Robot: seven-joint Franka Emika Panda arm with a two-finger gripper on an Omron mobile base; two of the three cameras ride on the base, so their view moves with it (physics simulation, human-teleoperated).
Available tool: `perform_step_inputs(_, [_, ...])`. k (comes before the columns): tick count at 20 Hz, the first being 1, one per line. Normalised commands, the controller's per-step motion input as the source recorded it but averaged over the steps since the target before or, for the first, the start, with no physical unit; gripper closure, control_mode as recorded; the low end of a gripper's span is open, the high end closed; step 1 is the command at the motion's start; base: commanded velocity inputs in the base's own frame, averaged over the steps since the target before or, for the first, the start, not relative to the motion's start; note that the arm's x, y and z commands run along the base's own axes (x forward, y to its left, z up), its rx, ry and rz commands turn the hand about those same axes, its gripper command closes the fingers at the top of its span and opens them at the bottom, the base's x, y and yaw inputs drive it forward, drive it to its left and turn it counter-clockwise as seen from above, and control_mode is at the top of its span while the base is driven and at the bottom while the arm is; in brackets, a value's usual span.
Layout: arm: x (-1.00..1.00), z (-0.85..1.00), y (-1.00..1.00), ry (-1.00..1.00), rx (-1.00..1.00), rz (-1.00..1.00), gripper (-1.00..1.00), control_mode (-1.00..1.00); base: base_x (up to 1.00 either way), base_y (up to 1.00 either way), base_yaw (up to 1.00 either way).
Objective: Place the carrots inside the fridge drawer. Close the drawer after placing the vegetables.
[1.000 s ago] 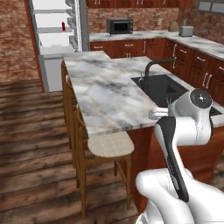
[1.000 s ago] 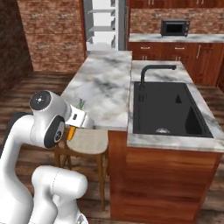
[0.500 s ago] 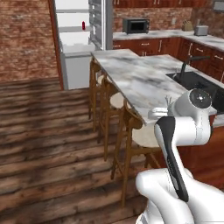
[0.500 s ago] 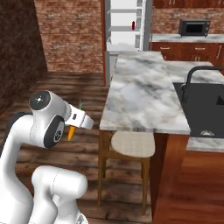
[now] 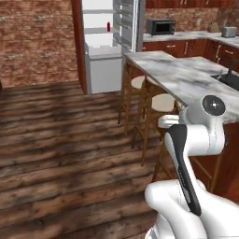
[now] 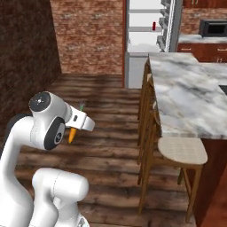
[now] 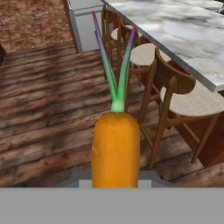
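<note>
I have the carrot [image 7: 115,148] pinched in the tool [image 6: 75,128], which is pressed together on it. In the hand view the carrot stands straight up from between the tips, a smooth orange body with a small white collar and green stalks that turn purple at their ends. From the right base view I see its orange tip [image 6: 71,135] poking out below the white wrist, with a thin green stalk showing just above the hand, all of it held in the air over the wooden floor [image 6: 111,133] and well apart from everything else.

The fridge [image 5: 109,44] stands open at the far end of the room, against the brick wall [image 5: 37,42]. Its white shelves are lit, and a small red bottle [image 5: 108,26] stands upright on one of them. Below the shelves a pale drawer [image 5: 103,70] sticks out of the fridge front; I cannot tell what lies in it from here.

To my right runs the marble tabletop [image 6: 186,93] of the island, with wooden stools [image 6: 179,155] tucked along its near side, their round cream seats just under the edge. In the left base view I can make out a black microwave [image 5: 161,27] and a toaster [image 5: 228,31] on the back tabletop beyond the island, beneath dark red cabinets.
</note>
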Motion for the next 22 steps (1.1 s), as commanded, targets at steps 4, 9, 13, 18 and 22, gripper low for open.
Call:
perform_step_inputs(4, [0.00, 0.00, 0.00, 0.00, 0.00, 0.00, 1.00, 1.00, 0.52, 1.00, -0.07])
perform_step_inputs(9, [0.00, 0.00, 0.00, 0.00, 0.00, 0.00, 1.00, 1.00, 0.76, 0.99, -0.10])
perform_step_inputs(13, [0.00, 0.00, 0.00, 0.00, 0.00, 0.00, 1.00, 1.00, 0.94, 0.83, -0.12])
perform_step_inputs(18, [0.00, 0.00, 0.00, 0.00, 0.00, 0.00, 1.00, 1.00, 1.00, 0.65, -0.18])
perform_step_inputs(22, [0.00, 0.00, 0.00, 0.00, 0.00, 0.00, 1.00, 1.00, 1.00, 0.46, -0.20])
